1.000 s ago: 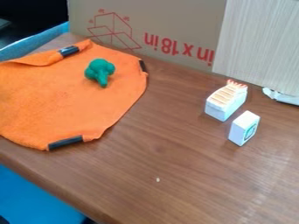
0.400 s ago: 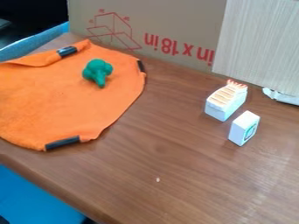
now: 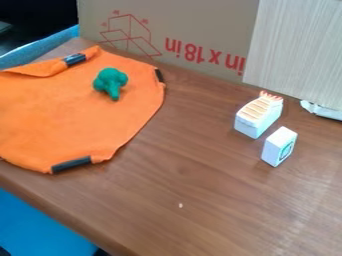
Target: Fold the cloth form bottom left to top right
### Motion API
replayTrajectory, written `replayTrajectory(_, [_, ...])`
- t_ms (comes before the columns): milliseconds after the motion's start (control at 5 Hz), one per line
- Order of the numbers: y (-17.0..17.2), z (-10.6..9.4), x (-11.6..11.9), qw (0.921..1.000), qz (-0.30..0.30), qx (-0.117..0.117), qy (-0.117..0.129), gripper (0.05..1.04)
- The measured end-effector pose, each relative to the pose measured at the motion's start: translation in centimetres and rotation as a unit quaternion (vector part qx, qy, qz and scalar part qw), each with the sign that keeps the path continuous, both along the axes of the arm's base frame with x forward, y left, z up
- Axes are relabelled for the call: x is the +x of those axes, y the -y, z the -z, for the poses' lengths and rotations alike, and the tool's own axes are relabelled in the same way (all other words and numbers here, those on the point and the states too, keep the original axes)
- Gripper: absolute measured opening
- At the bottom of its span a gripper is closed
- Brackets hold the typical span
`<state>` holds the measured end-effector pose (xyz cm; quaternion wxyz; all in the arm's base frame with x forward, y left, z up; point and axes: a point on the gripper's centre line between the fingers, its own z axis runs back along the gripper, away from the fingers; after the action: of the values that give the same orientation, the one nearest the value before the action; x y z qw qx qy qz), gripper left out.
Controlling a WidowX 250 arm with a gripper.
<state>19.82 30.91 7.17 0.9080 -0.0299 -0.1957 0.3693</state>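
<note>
At the left of the brown wooden table [image 3: 194,175], the orange fabric cloth [image 3: 60,110] is spread mostly flat, its upper-left edge curled over. Its border is marked by black strips [image 3: 71,164]. On it, towards its upper right, a green, knobbly toy [image 3: 110,81] is set. Farther right, a white block with an orange-striped top [image 3: 257,117] is placed near a smaller white block [image 3: 279,146]. Whether the gripper is open or closed cannot be told.
</note>
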Motion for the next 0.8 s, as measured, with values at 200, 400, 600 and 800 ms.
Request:
replayTrajectory(200, [0.1,-1.9,0.1,0.9998,-0.015,-0.015,0.002,0.055])
replayTrajectory(400, [1.1,-4.1,1.2,0.9996,-0.016,-0.022,0.002,0.055])
replayTrajectory(600, [2.9,-4.4,3.0,0.9994,-0.010,-0.029,-0.015,0.055])
replayTrajectory(800, [4.7,-5.4,4.9,0.9996,-0.004,-0.021,-0.020,0.055])
